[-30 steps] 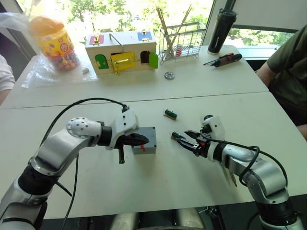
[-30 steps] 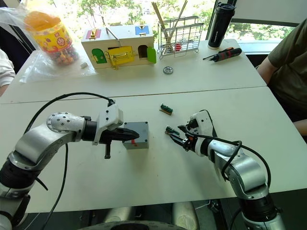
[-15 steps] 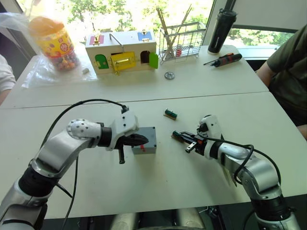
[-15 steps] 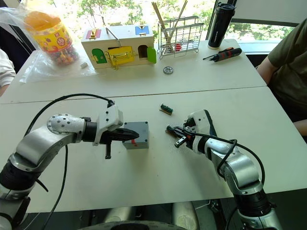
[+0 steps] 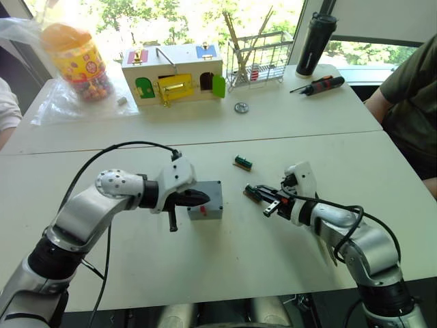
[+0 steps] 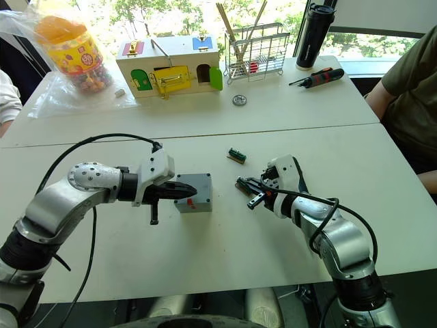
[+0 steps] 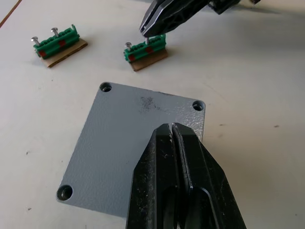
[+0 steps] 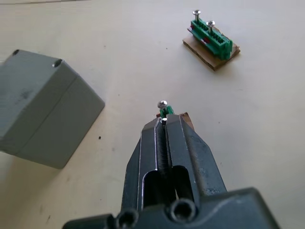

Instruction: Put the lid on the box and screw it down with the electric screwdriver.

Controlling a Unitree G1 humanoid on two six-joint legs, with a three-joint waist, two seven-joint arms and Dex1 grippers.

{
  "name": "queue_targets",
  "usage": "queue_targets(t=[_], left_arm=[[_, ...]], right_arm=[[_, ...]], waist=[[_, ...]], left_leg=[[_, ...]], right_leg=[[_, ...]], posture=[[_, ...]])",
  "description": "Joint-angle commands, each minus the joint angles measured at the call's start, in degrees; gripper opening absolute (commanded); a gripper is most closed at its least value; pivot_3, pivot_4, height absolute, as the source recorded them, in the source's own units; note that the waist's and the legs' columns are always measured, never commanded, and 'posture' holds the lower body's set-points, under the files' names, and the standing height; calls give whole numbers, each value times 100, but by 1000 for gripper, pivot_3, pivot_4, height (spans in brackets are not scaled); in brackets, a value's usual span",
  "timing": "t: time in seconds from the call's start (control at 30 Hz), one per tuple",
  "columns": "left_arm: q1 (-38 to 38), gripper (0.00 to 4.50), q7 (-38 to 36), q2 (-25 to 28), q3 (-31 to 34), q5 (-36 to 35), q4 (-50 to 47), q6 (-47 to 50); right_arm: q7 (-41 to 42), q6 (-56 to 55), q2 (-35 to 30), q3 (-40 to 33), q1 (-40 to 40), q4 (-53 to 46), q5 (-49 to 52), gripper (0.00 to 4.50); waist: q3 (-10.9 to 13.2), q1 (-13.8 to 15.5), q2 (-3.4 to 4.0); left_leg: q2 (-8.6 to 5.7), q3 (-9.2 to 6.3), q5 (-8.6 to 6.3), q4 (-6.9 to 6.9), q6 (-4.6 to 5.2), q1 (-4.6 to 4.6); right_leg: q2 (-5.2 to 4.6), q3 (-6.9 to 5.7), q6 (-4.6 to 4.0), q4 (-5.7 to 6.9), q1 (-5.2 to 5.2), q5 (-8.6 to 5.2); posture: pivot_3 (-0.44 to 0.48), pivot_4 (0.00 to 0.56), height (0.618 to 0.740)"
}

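The grey box (image 5: pixel 207 200) stands mid-table with the lid (image 7: pixel 119 143) lying flat on top, its corner screw holes showing. My left gripper (image 7: pixel 170 126) is shut, its tips resting over the lid's middle. To the right of the box sits a small green screw holder (image 7: pixel 145 47) on a brown base. My right gripper (image 8: pixel 163 120) is shut on a screw standing in that holder, and another screw (image 8: pixel 163 104) stands just beyond its tips. The electric screwdriver is mostly hidden behind my right arm.
A second green holder (image 5: pixel 242 162) with two screws lies behind the first. At the back stand a wooden box with coloured doors (image 5: pixel 174 72), a wire rack (image 5: pixel 259 58), a black bottle (image 5: pixel 314 44), a black-and-orange screwdriver (image 5: pixel 317 85) and a candy jar (image 5: pixel 75 61). A person (image 5: pixel 410 89) sits at the right.
My right gripper's fingers, apart at the green holder a second ago, have closed on a screw and the wrist has rolled. The left arm and the box have stayed put.
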Motion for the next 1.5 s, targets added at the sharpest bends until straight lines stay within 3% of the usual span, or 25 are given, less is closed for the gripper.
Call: queue_targets(t=[0.03,0.17,0.27,0.5,0.8,1.5], left_arm=[[-15,0,-36,-29,179,49,169,-251],[-108,0,-19,-140,415,-85,378,-287],[-211,0,-121,-9,893,-374,520,-75],[32,0,-353,369,1084,-358,639,-199],[395,0,-98,309,1245,-472,282,-65],[418,0,5,247,982,-287,277,-190]], right_arm=[[25,56,-61,-158,-83,-344,116,38],[31,214,-138,-336,-206,-551,253,38],[21,454,18,-398,-900,-692,590,38],[83,233,588,463,-1582,-89,499,38],[294,-16,566,821,-1429,163,312,38],[324,-294,714,978,-1295,476,17,38]], waist=[[0,0,0],[0,-1,0],[0,-27,0],[0,-21,1],[1,-20,0],[1,-24,0]], left_leg=[[0,0,0,0,0,0],[0,0,0,0,0,0],[1,1,0,1,0,0],[5,0,2,-10,-3,0],[-1,3,2,6,-3,-3],[2,4,2,3,-3,-3]], right_leg=[[0,0,0,0,0,0],[0,-1,0,1,-1,0],[-2,-1,0,3,-3,0],[-1,-2,-1,7,-12,-1],[-5,-1,1,8,-8,1],[-3,0,0,10,-12,1]], posture=[[0,150,740],[0,150,740],[0,150,740],[0,150,740],[0,150,740],[0,150,740]])
